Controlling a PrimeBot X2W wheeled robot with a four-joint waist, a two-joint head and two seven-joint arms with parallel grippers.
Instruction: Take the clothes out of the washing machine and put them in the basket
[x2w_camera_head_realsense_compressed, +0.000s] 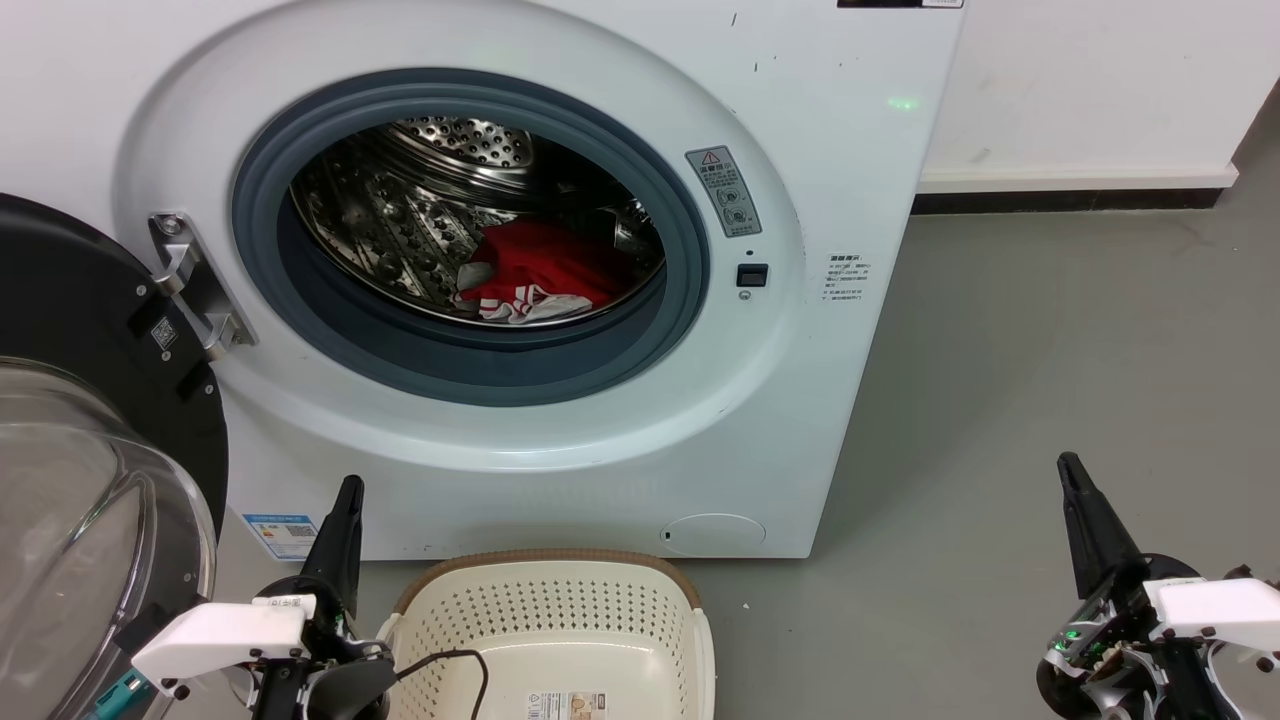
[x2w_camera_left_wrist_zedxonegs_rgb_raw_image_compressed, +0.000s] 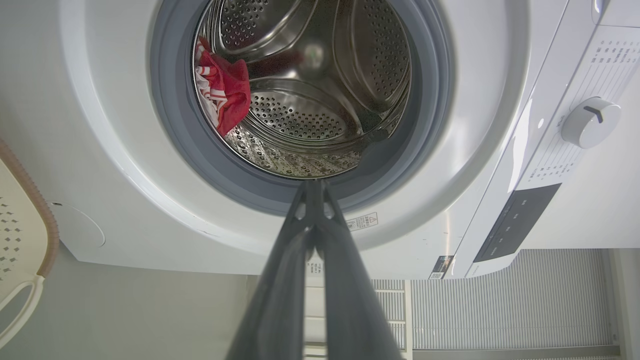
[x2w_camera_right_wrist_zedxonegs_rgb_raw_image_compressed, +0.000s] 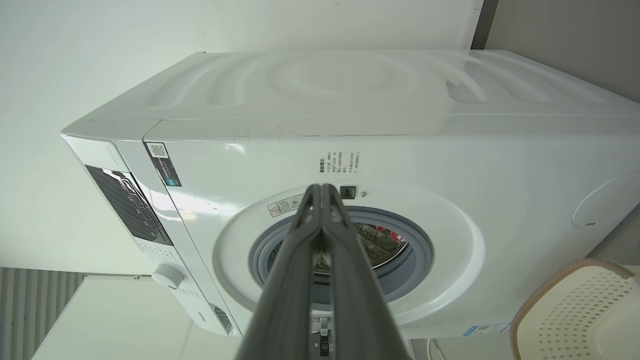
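One bundle of clothes, bright red with white bands and a grey-white part, lies low in the drum of the washing machine. It is ahead of both grippers and well apart from each. In the left wrist view the bundle sits beyond the fingertips and off to their left. In the right wrist view only a small red patch shows past the fingers.

Left gripper: fingers pressed together at the tips, nothing held, pointing toward the porthole's grey rim.

Right gripper: fingers likewise closed tip to tip, nothing held, standing over the grey floor off the machine's right side.

Basket: cream, perforated, brown rim. It is on the floor in front of the machine, just beside the left gripper on its right, and between the two grippers. A label shows on its bottom, and no garment shows in it. A black cable droops over its near left edge.

Door: dark with a glass dome, swung open to the left of the left gripper.
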